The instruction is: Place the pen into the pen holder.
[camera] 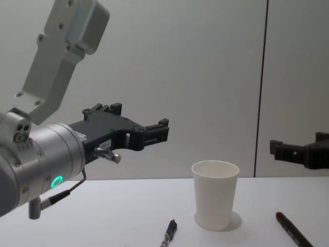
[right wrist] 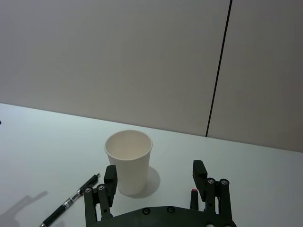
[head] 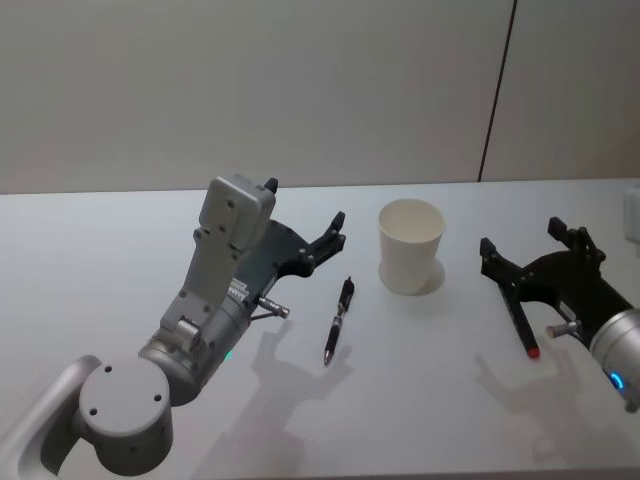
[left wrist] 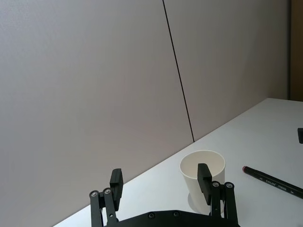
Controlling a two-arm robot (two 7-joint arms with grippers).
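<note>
A black pen (head: 338,320) lies on the white table between my left gripper and the pen holder (head: 411,245), a plain white paper cup standing upright. A second dark pen with a red end (head: 525,325) lies right of the cup, below my right gripper. My left gripper (head: 305,205) hovers open above the table, left of the cup, holding nothing. My right gripper (head: 520,237) hovers open to the cup's right, also holding nothing. In the chest view the cup (camera: 216,198) stands between the black pen (camera: 168,234) and the red-ended pen (camera: 290,229).
The white table (head: 120,230) runs back to a plain grey wall with a dark vertical seam (head: 497,90).
</note>
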